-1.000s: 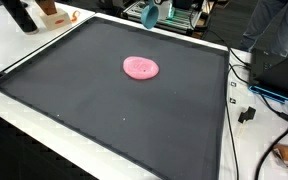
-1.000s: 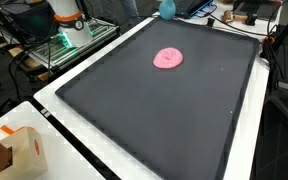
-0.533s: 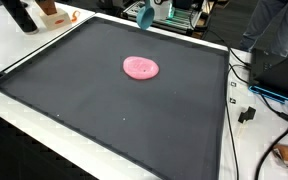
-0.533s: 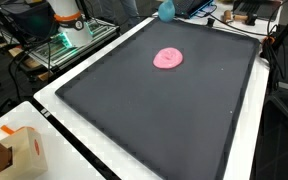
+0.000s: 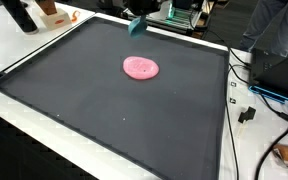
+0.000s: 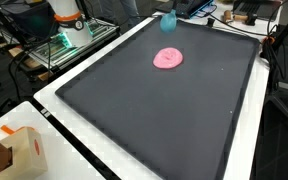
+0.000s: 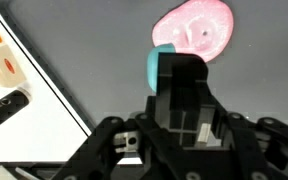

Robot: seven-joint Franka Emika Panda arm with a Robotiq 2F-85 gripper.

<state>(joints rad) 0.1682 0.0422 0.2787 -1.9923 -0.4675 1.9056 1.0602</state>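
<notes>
Gripper (image 7: pixel 170 72) is seen half closed on a small teal object (image 7: pixel 160 64). The object is pinched at the fingertips and only partly shows beside the dark finger.

In both exterior views the object is held clear of the black mat (image 5: pixel 104 115), top centre of frame, near the mat's upper edge.

A pink disc (image 5: pixel 140 68) lies flat on the mat, just below the held object in frame. It sits at upper right in the wrist view.

Risks judged:
- The hold looks off-centre, so a slip or twist could follow any quick move.
- If the object is released high, it could bounce or roll over the nearby mat edge.
- If the descent is misjudged, the disc could be struck or shoved.
</notes>
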